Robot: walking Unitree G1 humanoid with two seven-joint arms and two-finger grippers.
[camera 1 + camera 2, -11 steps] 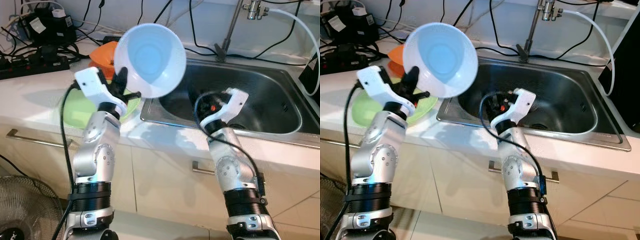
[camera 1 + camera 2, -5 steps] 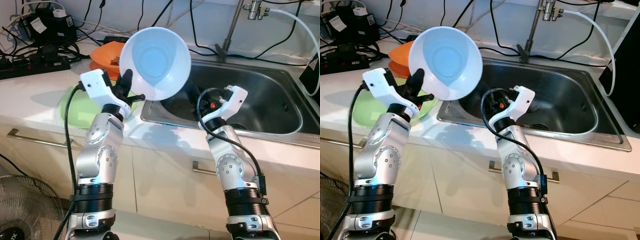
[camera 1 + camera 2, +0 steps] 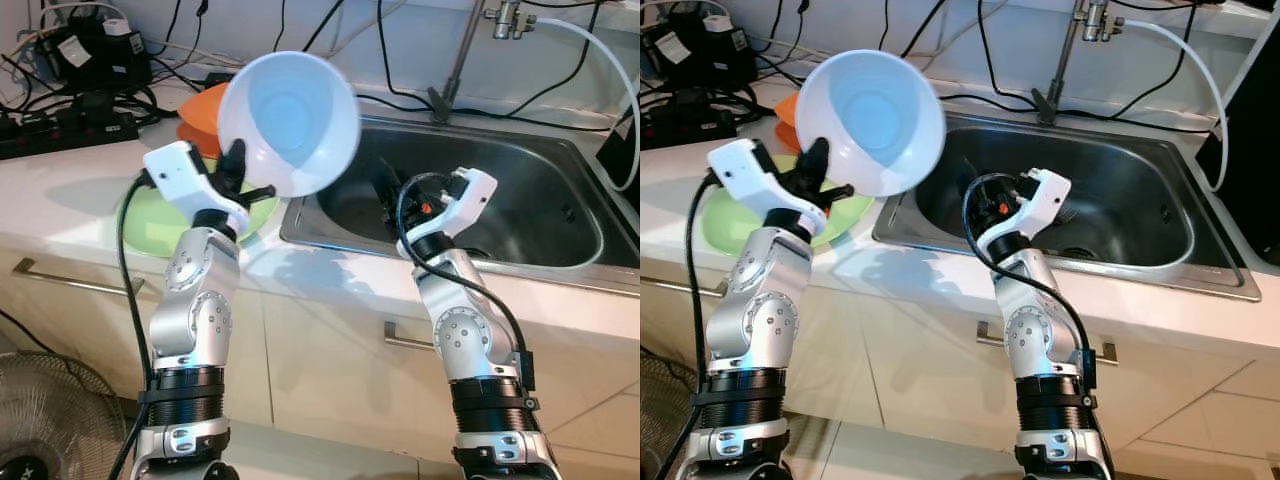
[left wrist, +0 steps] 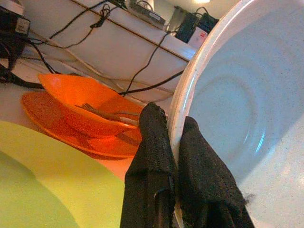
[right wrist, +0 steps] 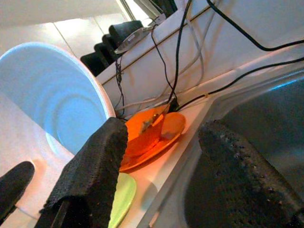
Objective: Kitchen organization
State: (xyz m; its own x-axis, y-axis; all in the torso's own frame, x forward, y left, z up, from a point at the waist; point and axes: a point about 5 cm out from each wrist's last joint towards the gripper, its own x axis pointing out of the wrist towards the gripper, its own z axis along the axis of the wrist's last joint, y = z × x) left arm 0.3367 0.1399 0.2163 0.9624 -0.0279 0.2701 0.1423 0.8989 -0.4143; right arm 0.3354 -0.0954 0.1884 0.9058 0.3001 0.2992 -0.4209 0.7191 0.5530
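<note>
**White bowl held aloft beside the sink**

The left gripper [image 4: 173, 156] has its jaws clenched on the rim of one white bowl [image 3: 290, 122], tilted in the air over the sink's [image 3: 520, 200] near corner. Just beyond it on the bench [image 3: 70, 190] — one green plate [image 3: 150, 225], one orange bowl [image 4: 80, 107] on an orange plate [image 4: 61, 133]. The right gripper [image 5: 161, 156] hangs over the sink, jaws released. Since half a second ago the bowl has barely moved.

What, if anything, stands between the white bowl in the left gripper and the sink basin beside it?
Nothing visible blocks it. The left gripper pinches the white bowl by its rim, above the counter at the sink edge. The right gripper hovers open over the basin's near side.
</note>
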